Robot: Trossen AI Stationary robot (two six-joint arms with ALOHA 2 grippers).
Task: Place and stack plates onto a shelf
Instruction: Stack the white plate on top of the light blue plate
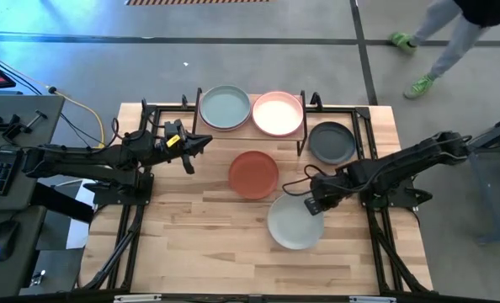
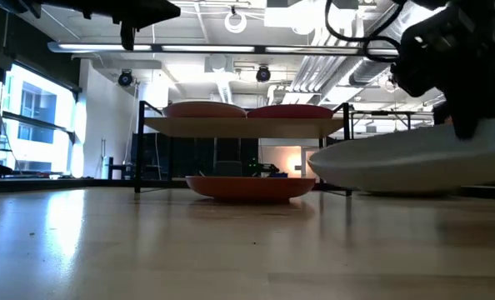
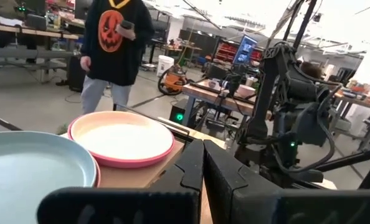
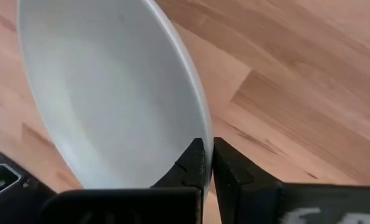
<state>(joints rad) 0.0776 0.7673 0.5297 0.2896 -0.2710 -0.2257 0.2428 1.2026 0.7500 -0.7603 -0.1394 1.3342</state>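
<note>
On the shelf (image 1: 250, 133) at the table's far side lie a sage green plate (image 1: 225, 108) and a light pink plate (image 1: 277, 114), also seen as the green plate (image 3: 29, 168) and the pink plate (image 3: 123, 137) in the left wrist view. A terracotta plate (image 1: 253, 173) lies flat on the table in front of the shelf. A dark grey plate (image 1: 332, 141) lies to the shelf's right. My right gripper (image 1: 316, 204) is shut on a pale grey-white plate (image 1: 295, 221). My left gripper (image 1: 201, 143) hovers shut beside the shelf's left end, holding nothing. My right gripper pinches the pale plate's rim (image 4: 200, 140) at its far right side, one finger inside the plate and one outside. The fingers come steeply from above, slanting down. The plate (image 2: 422, 162) hangs tilted from the hold; whether its near edge still rests on the table I cannot tell.
Black frame rails (image 1: 140, 160) run along the table's left and right sides. A person (image 3: 113, 43) stands beyond the far edge, and their legs (image 1: 439, 50) show at the top right. Bare wood (image 1: 199, 236) lies toward the near edge.
</note>
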